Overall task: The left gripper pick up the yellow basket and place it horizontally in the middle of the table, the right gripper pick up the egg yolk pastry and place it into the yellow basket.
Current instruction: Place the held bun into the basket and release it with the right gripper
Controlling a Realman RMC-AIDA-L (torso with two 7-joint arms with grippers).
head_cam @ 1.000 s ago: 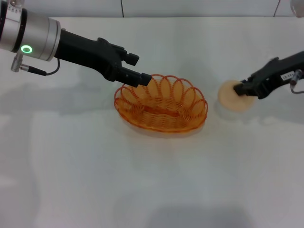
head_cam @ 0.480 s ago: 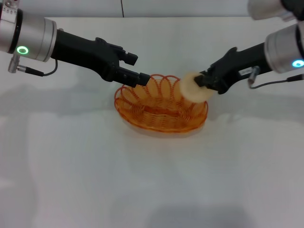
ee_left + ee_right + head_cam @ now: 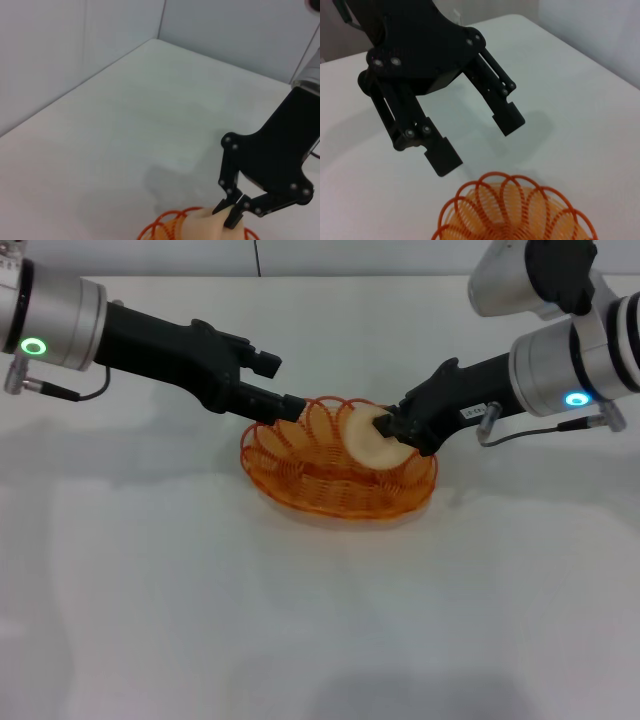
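The yellow basket (image 3: 330,480) lies lengthwise in the middle of the white table (image 3: 300,620). My left gripper (image 3: 282,386) is open and empty, just off the basket's far-left rim. My right gripper (image 3: 386,427) is shut on the egg yolk pastry (image 3: 363,443) and holds it tilted over the right half of the basket, at about rim height. In the right wrist view the left gripper (image 3: 477,145) shows its fingers spread apart behind the basket rim (image 3: 515,200). In the left wrist view the right gripper (image 3: 231,214) pinches the pastry (image 3: 202,226) above the basket rim (image 3: 159,229).
The table runs to a grey wall at the back (image 3: 300,255). The right arm's silver segment with a blue ring light (image 3: 575,398) hangs over the table's right side. The left arm's silver segment with a green ring light (image 3: 35,345) is over the far left.
My right gripper has carried the pastry from the table on the right to over the basket. My left gripper has drawn back a little to the left from the rim.
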